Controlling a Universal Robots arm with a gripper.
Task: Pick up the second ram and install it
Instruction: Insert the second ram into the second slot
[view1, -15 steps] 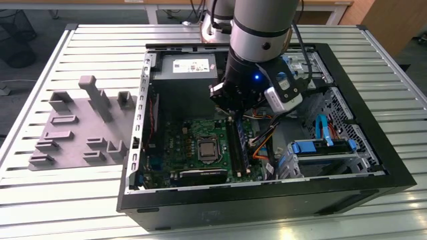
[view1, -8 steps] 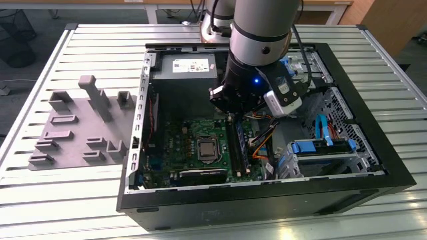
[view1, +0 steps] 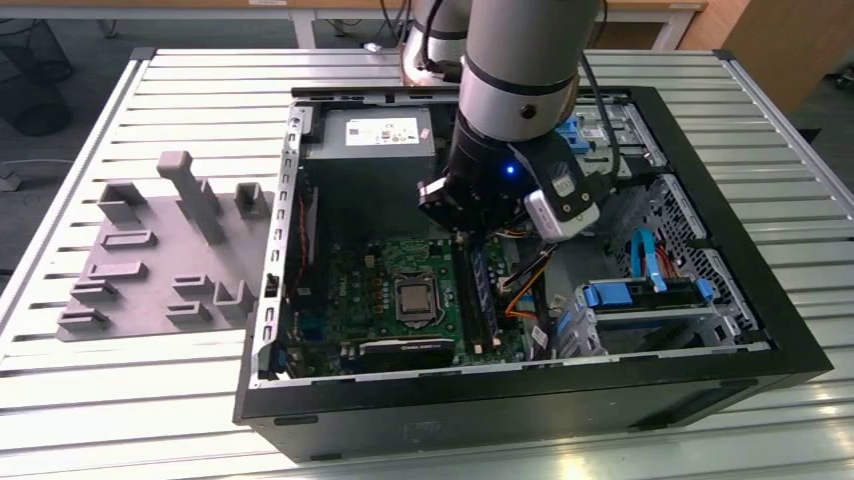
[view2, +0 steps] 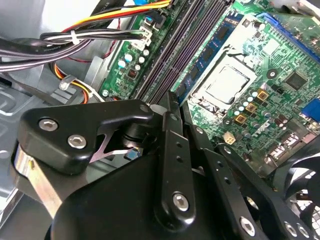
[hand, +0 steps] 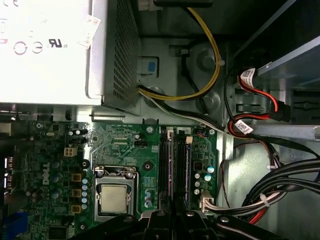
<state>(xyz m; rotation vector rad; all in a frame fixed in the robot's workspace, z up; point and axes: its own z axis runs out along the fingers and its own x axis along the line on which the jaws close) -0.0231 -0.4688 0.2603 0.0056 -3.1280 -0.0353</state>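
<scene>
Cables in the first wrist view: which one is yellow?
The yellow cable that curves away from the corner of the power supply. The red cables and black cables lie farther from that box.

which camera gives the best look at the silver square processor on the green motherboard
The first wrist view: the silver square processor faces the camera, unobstructed. The second wrist view shows it slanted above the black gripper; the exterior view shows it small.

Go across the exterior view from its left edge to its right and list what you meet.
Grey fixture blocks → left wall of the computer case → motherboard → processor socket → memory slots, with the gripper above them → orange and yellow cables → blue drive bracket.
</scene>
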